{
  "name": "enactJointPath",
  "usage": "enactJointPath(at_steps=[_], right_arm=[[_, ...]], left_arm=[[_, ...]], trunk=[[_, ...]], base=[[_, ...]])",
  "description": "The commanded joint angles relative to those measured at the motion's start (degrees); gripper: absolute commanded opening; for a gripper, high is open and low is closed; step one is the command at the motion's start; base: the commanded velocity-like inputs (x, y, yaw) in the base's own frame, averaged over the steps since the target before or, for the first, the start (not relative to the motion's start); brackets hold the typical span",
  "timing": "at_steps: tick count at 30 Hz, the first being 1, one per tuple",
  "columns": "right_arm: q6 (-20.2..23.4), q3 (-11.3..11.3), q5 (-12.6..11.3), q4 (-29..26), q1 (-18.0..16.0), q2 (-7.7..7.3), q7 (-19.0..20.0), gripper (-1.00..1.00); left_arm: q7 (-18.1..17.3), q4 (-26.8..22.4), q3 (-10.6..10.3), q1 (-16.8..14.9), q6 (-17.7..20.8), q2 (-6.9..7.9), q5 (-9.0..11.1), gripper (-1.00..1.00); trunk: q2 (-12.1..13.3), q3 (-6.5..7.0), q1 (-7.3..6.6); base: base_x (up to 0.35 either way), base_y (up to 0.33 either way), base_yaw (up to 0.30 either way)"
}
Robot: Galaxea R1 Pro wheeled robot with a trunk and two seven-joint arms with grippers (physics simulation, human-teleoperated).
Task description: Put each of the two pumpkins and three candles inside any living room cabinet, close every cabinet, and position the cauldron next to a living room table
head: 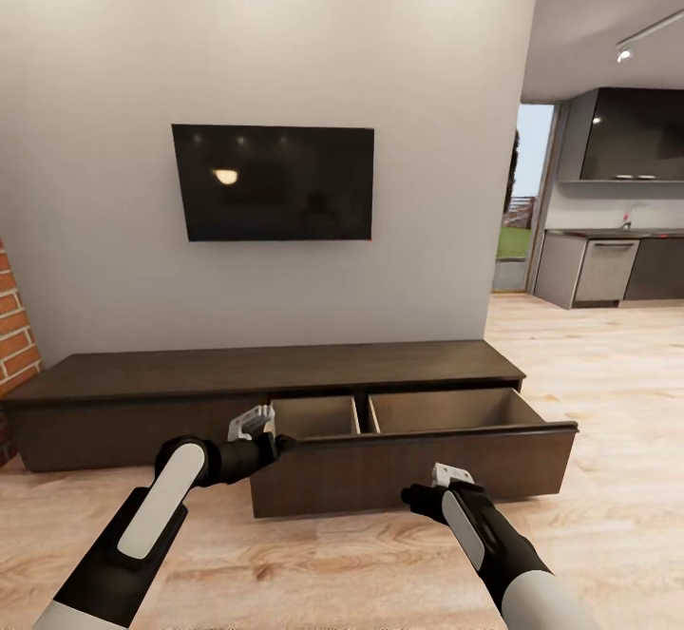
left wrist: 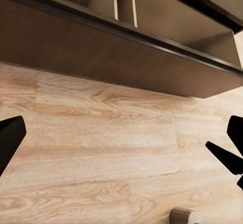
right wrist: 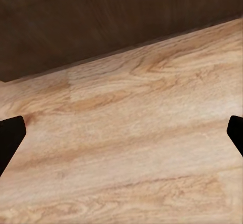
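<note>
The long dark-brown cabinet (head: 266, 369) stands against the grey wall. Its right-hand drawer (head: 418, 464) is pulled out, and both pale beige compartments look empty. My left gripper (head: 254, 424) hangs at the drawer's left front corner; in the left wrist view it (left wrist: 121, 148) is open over bare floor, with the drawer front (left wrist: 126, 57) just beyond. My right gripper (head: 450, 475) sits low in front of the drawer front, and it (right wrist: 121, 135) is open with nothing between its fingers. The pumpkins, candles, cauldron and coffee table are out of view.
A black TV (head: 273, 182) hangs on the wall above the unit. A brick wall (head: 14, 331) edges the left. Pale wooden floor (head: 608, 392) runs right toward a kitchen with grey cupboards (head: 608, 269) and a doorway to outside.
</note>
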Motion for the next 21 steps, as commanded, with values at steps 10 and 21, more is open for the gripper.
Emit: enactJointPath(at_steps=[10,21], right_arm=[[0.01,0.25,-0.46,-0.13,-0.03,-0.15,1.48,1.0],[-3.66,0.5,-0.54,-0.14,-0.01,0.03,2.16,1.0]], left_arm=[[0.95,4.78,-0.56,-0.05,-1.01,-0.1,-1.17,1.0],[0.17,18.12,-1.26,-0.05,-11.29,-0.41,-12.2,1.0]], trunk=[[-4.06,-1.87,2.19],[-8.47,-3.84,4.61]], base=[[0.0,0.0,0.0],[0.0,0.0,0.0]])
